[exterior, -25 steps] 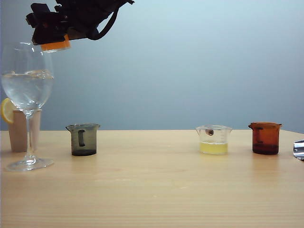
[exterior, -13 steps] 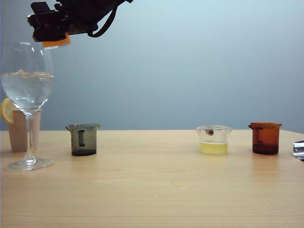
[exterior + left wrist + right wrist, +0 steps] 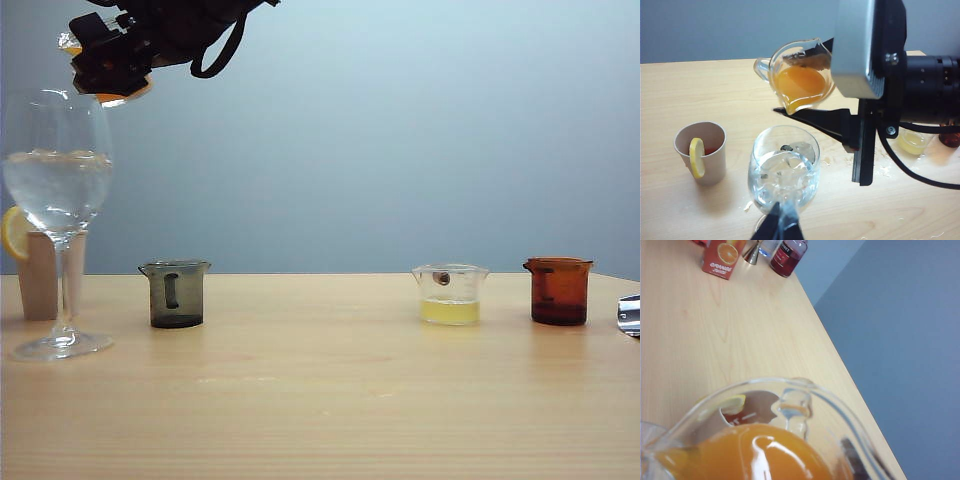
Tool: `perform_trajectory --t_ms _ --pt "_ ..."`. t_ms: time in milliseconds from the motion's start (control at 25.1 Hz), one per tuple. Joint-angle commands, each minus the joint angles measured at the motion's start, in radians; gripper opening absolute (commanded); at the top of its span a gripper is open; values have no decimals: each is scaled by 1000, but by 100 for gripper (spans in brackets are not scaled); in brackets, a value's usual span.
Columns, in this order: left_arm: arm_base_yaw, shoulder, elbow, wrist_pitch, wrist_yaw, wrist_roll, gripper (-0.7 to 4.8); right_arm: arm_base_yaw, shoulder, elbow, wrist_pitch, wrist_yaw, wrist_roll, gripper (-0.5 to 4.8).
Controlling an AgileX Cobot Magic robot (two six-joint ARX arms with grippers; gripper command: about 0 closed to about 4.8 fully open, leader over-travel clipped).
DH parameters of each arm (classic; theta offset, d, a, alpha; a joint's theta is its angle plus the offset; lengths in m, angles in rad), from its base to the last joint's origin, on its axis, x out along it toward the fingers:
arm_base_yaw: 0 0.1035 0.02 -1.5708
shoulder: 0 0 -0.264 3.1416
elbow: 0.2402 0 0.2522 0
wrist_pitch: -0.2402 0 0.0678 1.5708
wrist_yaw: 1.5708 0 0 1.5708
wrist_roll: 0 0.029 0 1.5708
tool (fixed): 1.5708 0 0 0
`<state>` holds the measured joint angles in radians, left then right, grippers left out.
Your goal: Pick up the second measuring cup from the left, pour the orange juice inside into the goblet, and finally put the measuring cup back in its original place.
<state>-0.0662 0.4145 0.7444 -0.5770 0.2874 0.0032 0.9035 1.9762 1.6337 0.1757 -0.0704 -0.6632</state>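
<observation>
A plain blue-grey wall stands behind a pale wood tabletop with thin grain lines, the wall looks lighter near the top middle and darker toward the left side, and soft even light falls over the smooth wood with only faint shadows.

You can't read much here: only letters ending in "NEY" on the dark red bottle and "ORANGE JUICE" on the orange carton.

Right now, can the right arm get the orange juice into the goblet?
Probably yes. The right gripper holds the measuring cup tilted above the goblet, pour lip toward the open rim, nothing between them. The left gripper is raised beside the goblet.
</observation>
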Motion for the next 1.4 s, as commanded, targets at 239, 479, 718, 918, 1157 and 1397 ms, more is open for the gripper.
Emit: perform_trajectory --t_ms 239,479,718,918,1157,1397 --pt "2 0 3 9 5 -3 -5 8 -8 8 39 9 -92 -1" --pt "2 0 3 9 5 -3 -5 21 -8 8 40 9 -144 -1" --pt "2 0 3 9 5 -3 -5 23 -8 8 42 9 -183 -1" --pt "2 0 3 9 5 -3 -5 23 -8 8 43 11 -216 -1" --pt "2 0 3 9 5 -3 -5 23 -8 8 46 32 -233 -1" --pt "2 0 3 9 5 -3 -5 23 -8 8 67 31 -292 -1"
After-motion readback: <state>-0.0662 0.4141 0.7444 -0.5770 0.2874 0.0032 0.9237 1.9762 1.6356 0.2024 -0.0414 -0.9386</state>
